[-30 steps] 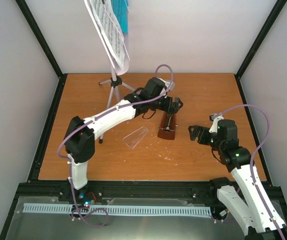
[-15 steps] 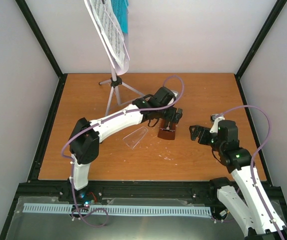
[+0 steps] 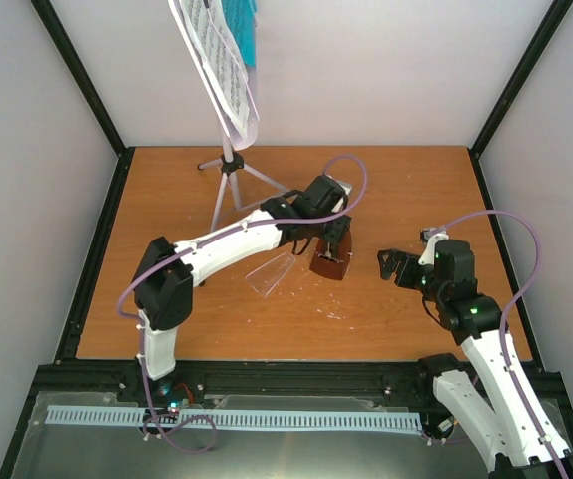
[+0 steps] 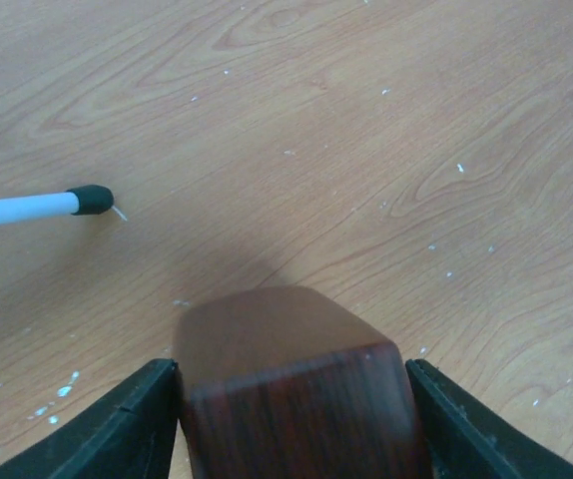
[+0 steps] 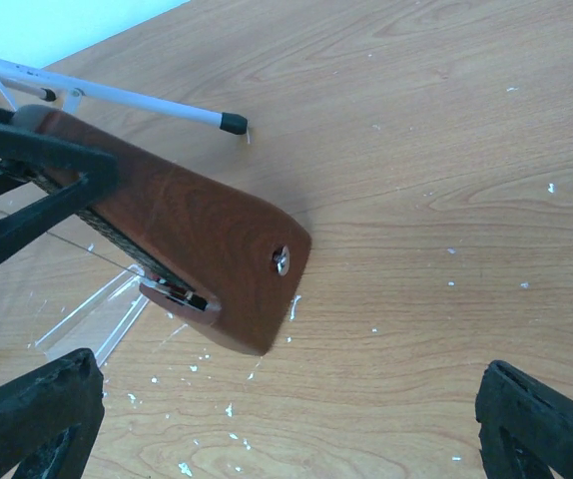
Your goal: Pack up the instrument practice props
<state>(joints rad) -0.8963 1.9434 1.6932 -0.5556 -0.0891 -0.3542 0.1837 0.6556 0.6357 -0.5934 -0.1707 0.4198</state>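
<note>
top external: high, near side, looking down over table (image 3: 416, 190) | both wrists: close, low | all share metronome (image 3: 329, 261)

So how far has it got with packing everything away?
Nothing looks packed yet. In hand: the left gripper clamps the brown metronome, its clear cover lying off beside it. The right gripper hangs open nearby. Left: the music stand is upright at the back, with sheet music and teal booklet on it.

No legible text, label, brand or number in any view. The sheet music (image 3: 223, 72), upper left of the top view, carries notation too small to read.
</note>
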